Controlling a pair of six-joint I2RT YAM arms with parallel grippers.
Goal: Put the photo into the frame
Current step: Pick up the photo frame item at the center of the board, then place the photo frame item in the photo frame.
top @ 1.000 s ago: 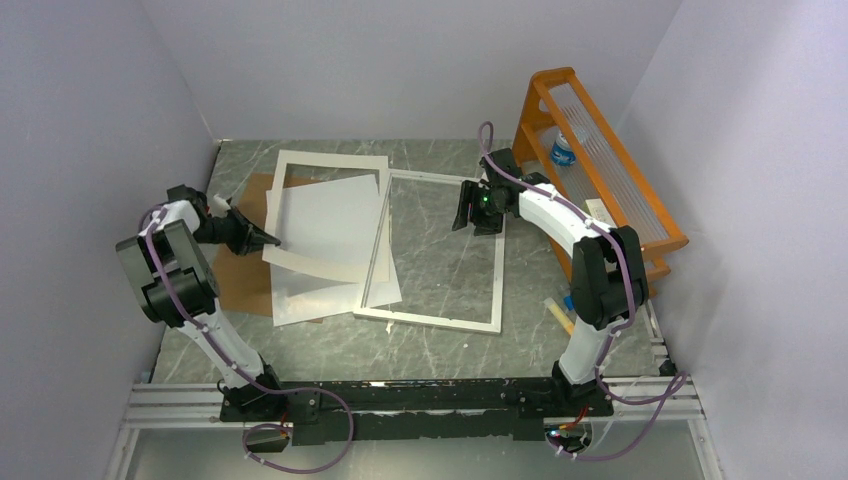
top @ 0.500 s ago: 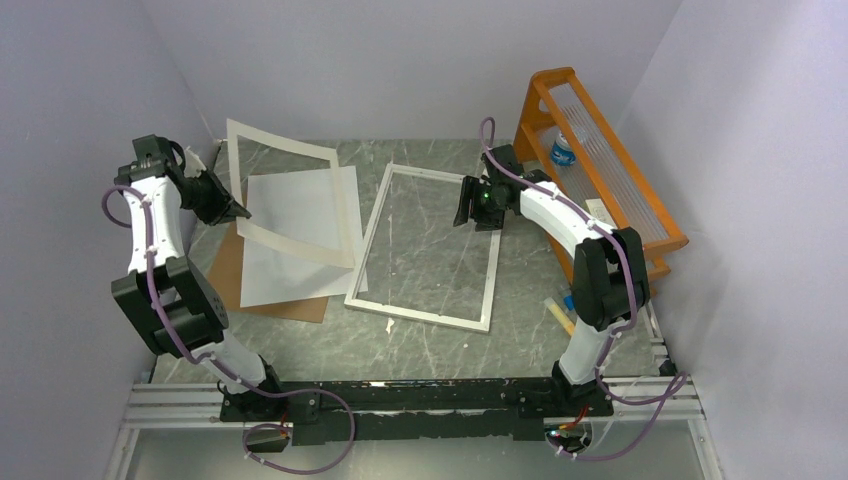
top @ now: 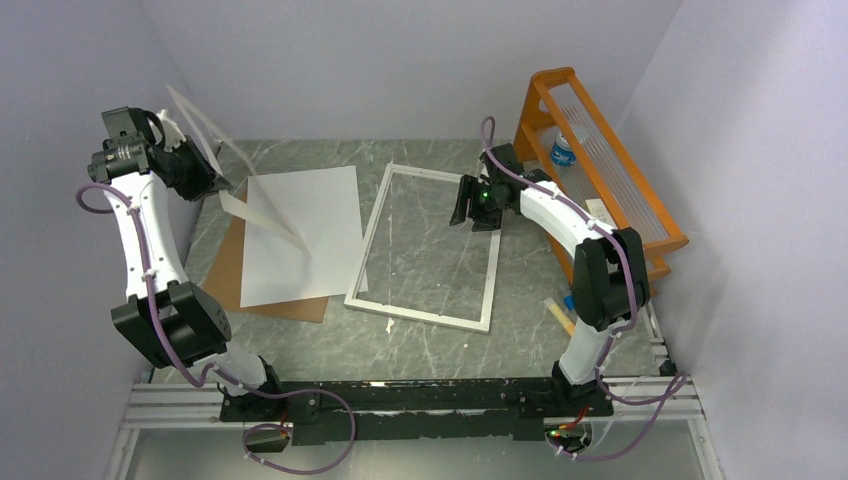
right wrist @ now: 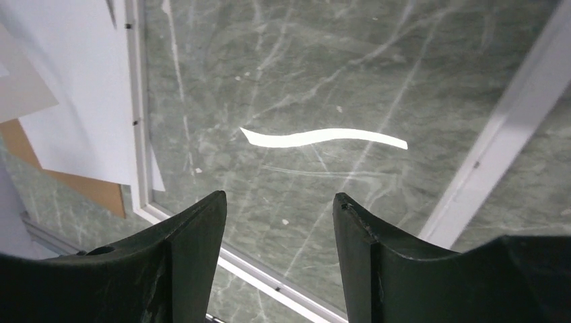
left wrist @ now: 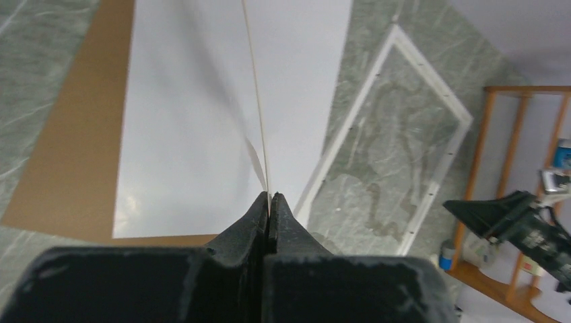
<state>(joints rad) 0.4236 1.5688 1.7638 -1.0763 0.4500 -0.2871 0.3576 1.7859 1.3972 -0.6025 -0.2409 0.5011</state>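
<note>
My left fingers pinch the white card mat, raised at upper left; my right fingers hang open over the frame, with the photo lying left of it.

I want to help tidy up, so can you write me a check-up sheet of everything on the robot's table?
Surface: grey marbled table, no spills seen.
Job's things: photo lies white side up on brown backing board, beside the frame, not in it.
Clutter: orange rack holding a bottle, right side; pale stick near the rack's foot.
Grippers: left gripper shut on white card mat, held up off the table; right gripper open above the frame.
Cables: purple cables run along the robot.
Surroundings: plain walls; nothing else seen.
</note>
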